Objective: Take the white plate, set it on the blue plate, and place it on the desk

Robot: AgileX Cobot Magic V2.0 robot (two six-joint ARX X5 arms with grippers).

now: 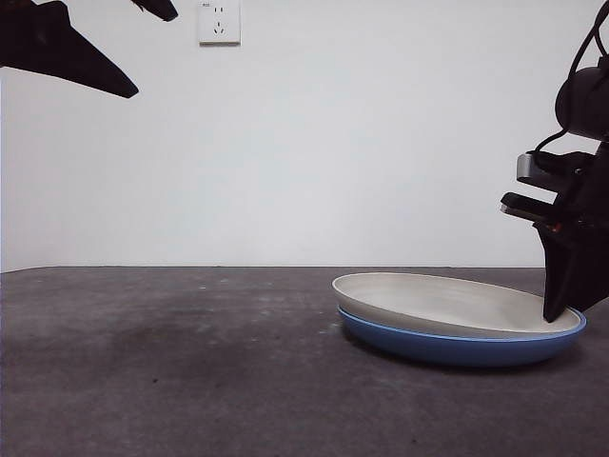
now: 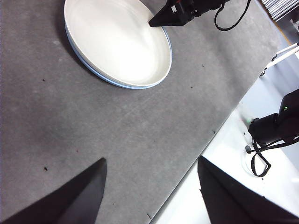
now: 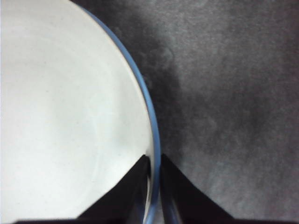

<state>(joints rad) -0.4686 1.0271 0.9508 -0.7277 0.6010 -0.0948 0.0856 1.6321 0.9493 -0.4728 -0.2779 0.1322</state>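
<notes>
Dark grey, mottled, stone-like matte covers the worktop, backed by a plain white wall with a socket plate. Toward the worktop's right side, the matte cream-white plate sits nested in the glossy blue plate, slightly tilted in the front view. The right wrist view shows the grip most closely: the right end effector has its jaws nearly closed over the rims, one on the white plate's inner face, the other outside the blue rim. The left wrist view shows both round plates from above, and a pale floor beyond the worktop's edge. The left end effector hangs wide open, well apart, holding nothing.
</notes>
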